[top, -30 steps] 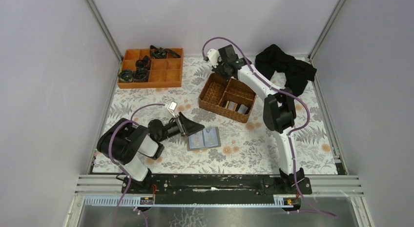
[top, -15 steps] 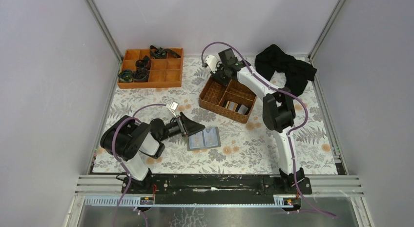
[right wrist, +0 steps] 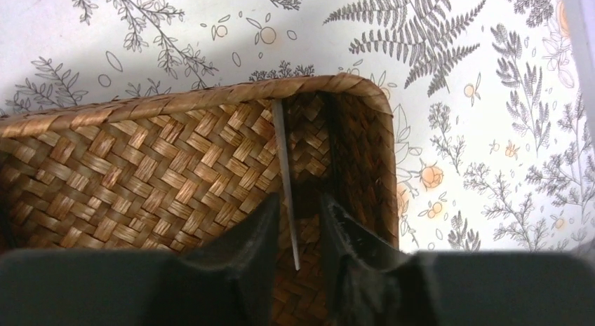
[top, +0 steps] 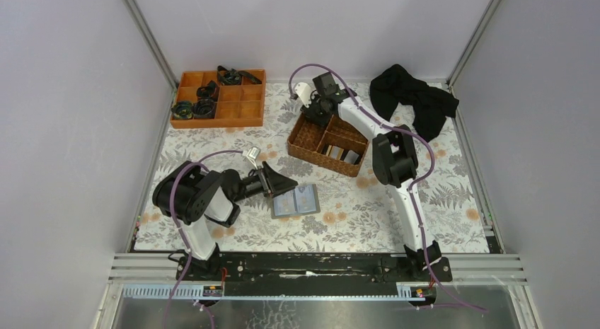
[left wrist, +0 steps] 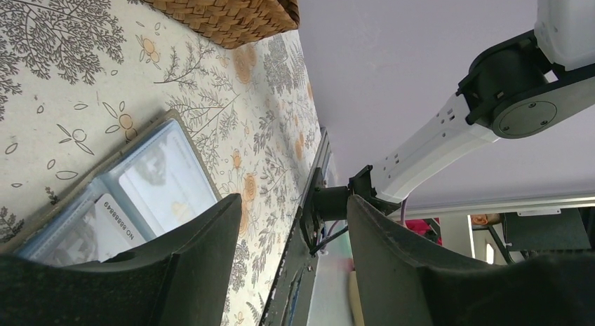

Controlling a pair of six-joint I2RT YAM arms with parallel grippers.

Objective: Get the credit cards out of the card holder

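Left arm [top: 198, 198] crouches low, left gripper [left wrist: 293, 207] gaping wide. Right arm [top: 361, 118] reaches far forward, right gripper [right wrist: 298, 210] barely parted.

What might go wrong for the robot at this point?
1. The card stands on edge between the fingers of the right tool, right at a corner of the basket. It may wedge upright against the woven wall instead of lying flat.
2. The wallet lies loose on the table, and the left tool is open beside it, not pinning it. Pulling the next card might drag the whole wallet along.
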